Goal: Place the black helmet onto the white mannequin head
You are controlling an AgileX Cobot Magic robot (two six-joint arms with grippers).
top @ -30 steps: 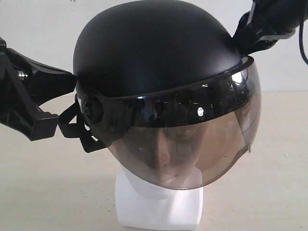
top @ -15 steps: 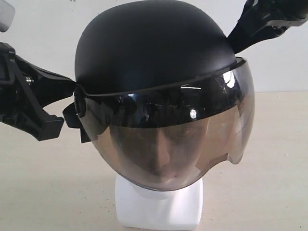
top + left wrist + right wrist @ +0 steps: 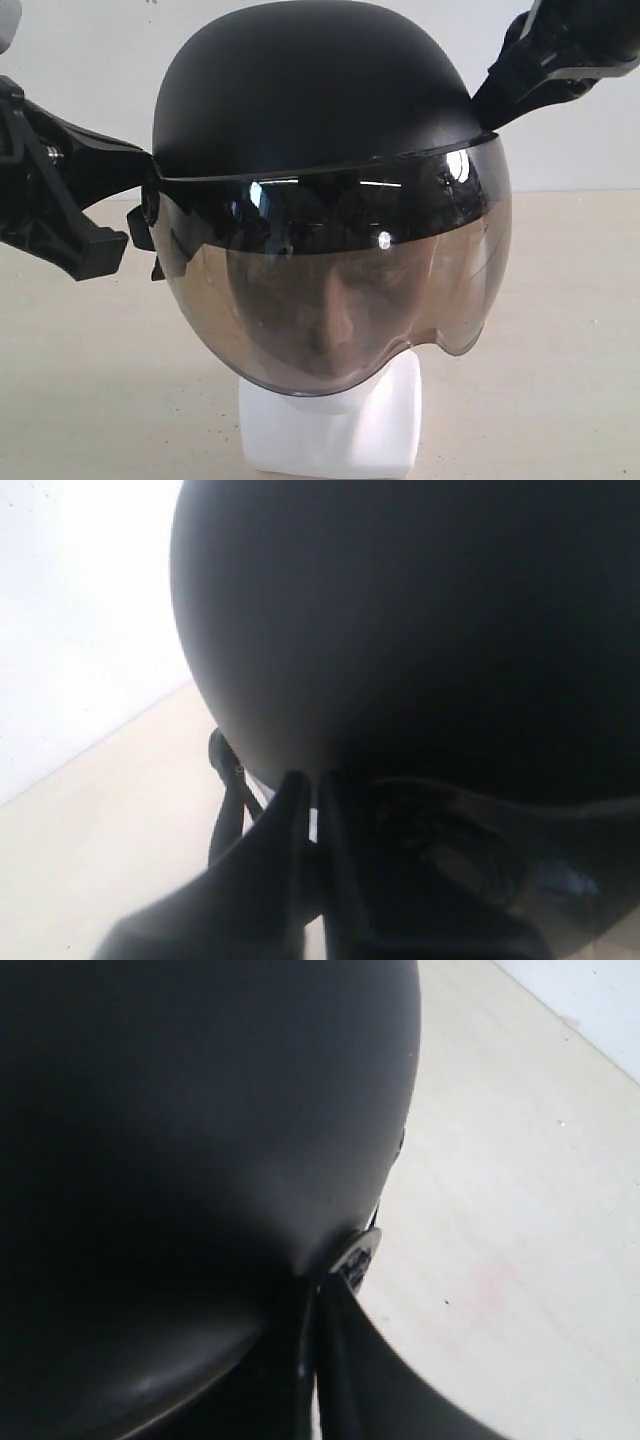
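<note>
both claws grip black helmet, turned squarer over white mannequin head

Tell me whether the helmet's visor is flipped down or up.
Down. The tinted visor hangs below the black helmet shell and covers the face of the white mannequin head, which shows dimly through it.

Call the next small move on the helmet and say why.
Probably ease the right gripper down slightly to level the black helmet. It already covers the white mannequin head, face behind the visor, but its rim looks higher on that side. The left gripper also pinches the rim; releasing now may leave it crooked.
</note>
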